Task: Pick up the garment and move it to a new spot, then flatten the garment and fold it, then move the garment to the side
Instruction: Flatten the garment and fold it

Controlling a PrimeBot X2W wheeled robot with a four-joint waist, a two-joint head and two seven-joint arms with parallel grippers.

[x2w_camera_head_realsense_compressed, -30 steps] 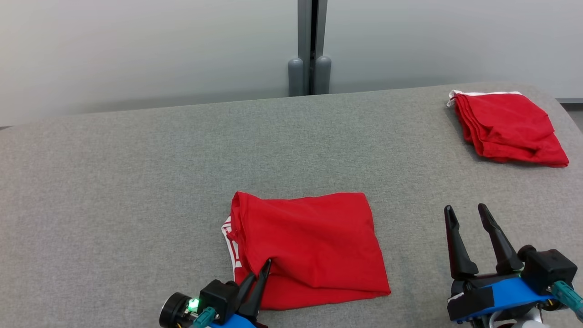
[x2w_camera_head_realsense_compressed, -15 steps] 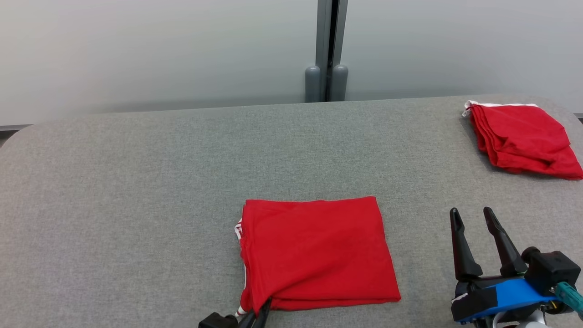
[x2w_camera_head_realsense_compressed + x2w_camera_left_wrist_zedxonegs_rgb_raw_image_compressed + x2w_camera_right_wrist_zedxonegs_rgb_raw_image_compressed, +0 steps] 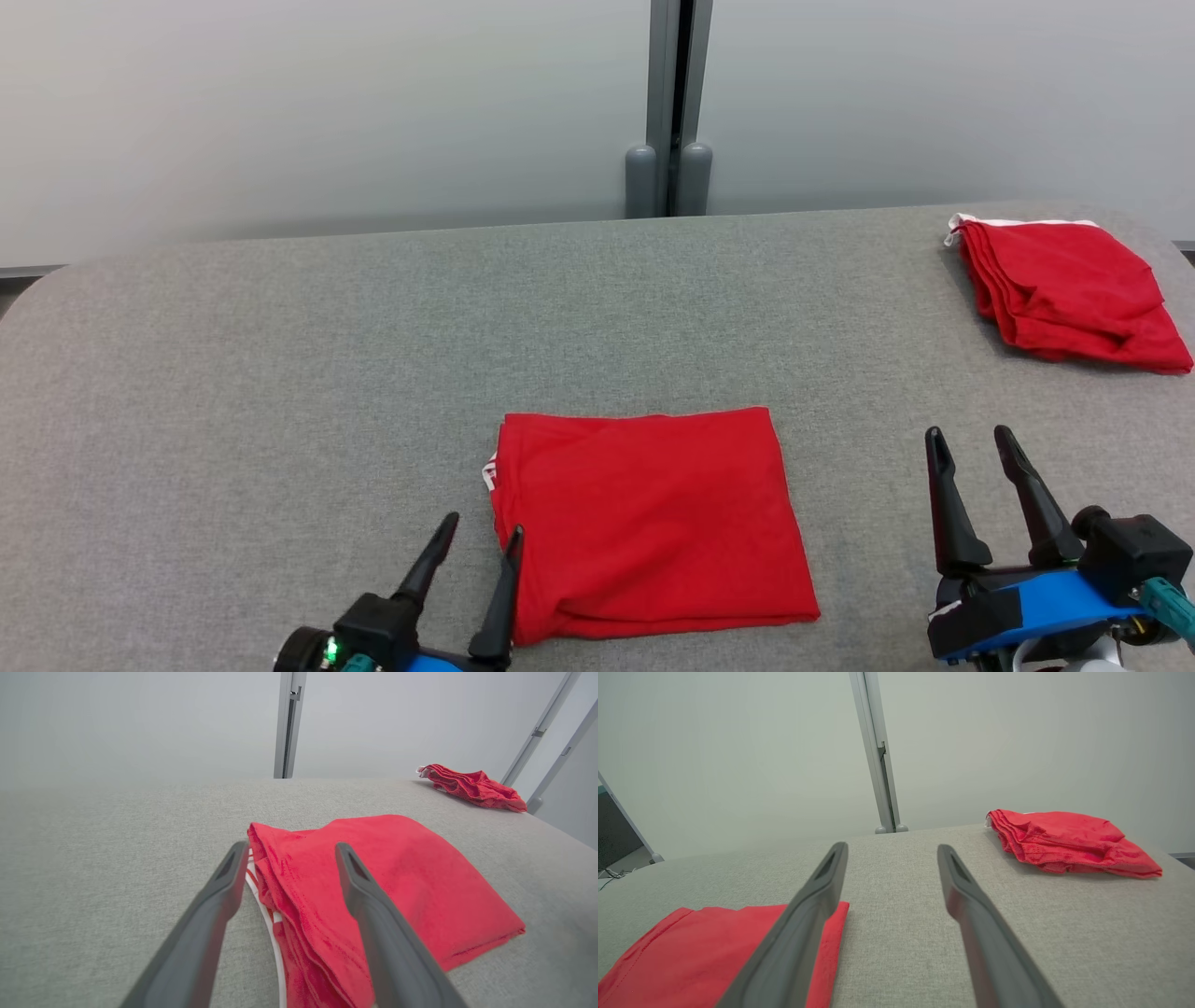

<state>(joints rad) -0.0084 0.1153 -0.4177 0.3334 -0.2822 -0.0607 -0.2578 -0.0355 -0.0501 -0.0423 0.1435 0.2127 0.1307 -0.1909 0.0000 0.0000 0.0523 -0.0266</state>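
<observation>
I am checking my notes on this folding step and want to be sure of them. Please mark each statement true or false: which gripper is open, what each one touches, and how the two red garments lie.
1. The left gripper is open at the near left corner of the folded garment. True.
2. The right gripper is shut on the folded garment. False: it is open and apart from it, over the bare table.
3. A second red garment lies at the table's far right. True.
4. The garment in the middle is spread out in one layer. False: it is folded into a rectangle, with layers showing at its left edge.
</observation>
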